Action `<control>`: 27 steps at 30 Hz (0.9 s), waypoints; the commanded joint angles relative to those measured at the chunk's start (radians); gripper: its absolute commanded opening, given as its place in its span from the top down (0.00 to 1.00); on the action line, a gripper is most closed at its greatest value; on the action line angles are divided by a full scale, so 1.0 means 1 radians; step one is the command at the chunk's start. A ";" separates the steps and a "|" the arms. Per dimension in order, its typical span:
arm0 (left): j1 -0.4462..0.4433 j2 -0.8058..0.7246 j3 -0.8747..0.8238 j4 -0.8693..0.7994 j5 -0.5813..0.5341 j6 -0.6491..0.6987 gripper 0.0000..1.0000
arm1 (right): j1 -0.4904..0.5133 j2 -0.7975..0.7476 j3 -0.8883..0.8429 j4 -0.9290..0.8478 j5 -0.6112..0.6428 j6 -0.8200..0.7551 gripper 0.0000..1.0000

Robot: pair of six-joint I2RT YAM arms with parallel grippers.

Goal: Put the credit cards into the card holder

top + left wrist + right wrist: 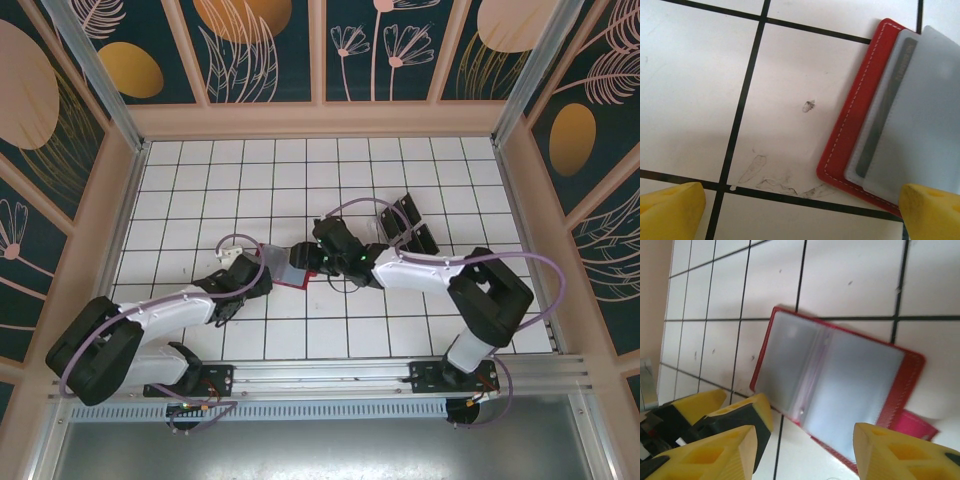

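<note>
The red holder (290,276) lies open and flat on the white tiled table (200,180), about in the middle, between the two arms. Its clear pockets (790,360) face up (they look foggy and grey). The left gripper (252,278) is low at the holder's left side. Its yellow fingers are spread wide, with nothing between them, and one fingertip sits right at the holder's edge. I cannot tell if it presses on it. The right gripper (322,258) hangs over the holder's other side. Its fingers are only partly open and hold nothing. A small pink bit (920,424) peeks out from under one corner of the holder. The dark cards (408,225) sit together on the table behind the right gripper, apart from the holder.
</note>
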 commanded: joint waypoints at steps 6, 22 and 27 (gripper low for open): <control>0.001 0.022 0.022 -0.030 -0.036 -0.041 0.01 | 0.001 0.063 0.029 -0.151 0.190 -0.080 0.45; 0.000 -0.185 0.129 -0.182 -0.021 0.014 0.01 | -0.078 0.064 0.007 -0.147 0.135 -0.299 1.00; 0.000 -0.191 0.139 -0.170 0.040 0.016 0.02 | -0.127 0.033 -0.009 -0.168 0.104 -0.389 1.00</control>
